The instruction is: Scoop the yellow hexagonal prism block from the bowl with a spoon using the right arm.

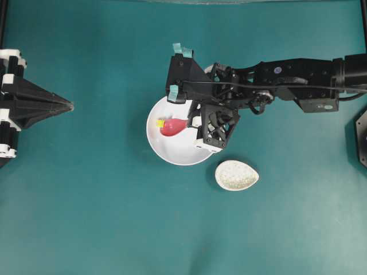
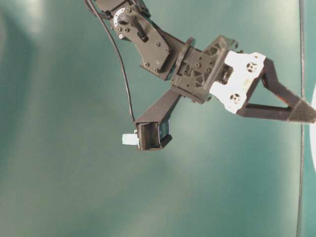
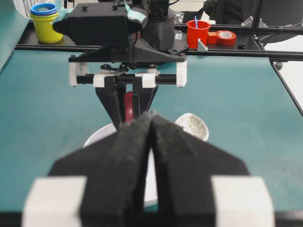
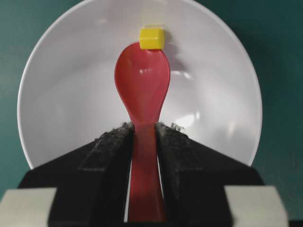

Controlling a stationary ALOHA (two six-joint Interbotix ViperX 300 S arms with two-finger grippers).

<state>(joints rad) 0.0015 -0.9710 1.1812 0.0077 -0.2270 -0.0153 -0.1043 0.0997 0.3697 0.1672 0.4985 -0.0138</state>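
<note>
Overhead view, reading left to right: my left gripper [image 1: 67, 105] sits parked at the table's far left, fingers pressed together on nothing, well apart from the work. Mid-table is the bowl [image 1: 172, 153], and inside it the block [image 1: 160, 122] lies touching the far tip of the spoon [image 1: 174, 127]. My right gripper [image 1: 198, 123] reaches in from the right, its jaws partly closed and clamped on the spoon's handle.

I judge I am at the scoop itself: the spoon's tip meets the block, but the block is not yet in the scoop. Next I need to push the tip under it and tilt up, gently, or the block will skid along the bowl's wall.

Just right of the bowl lies a speckled rest [image 1: 237, 175], clear of the spoon's path. Nothing blocks the move.
</note>
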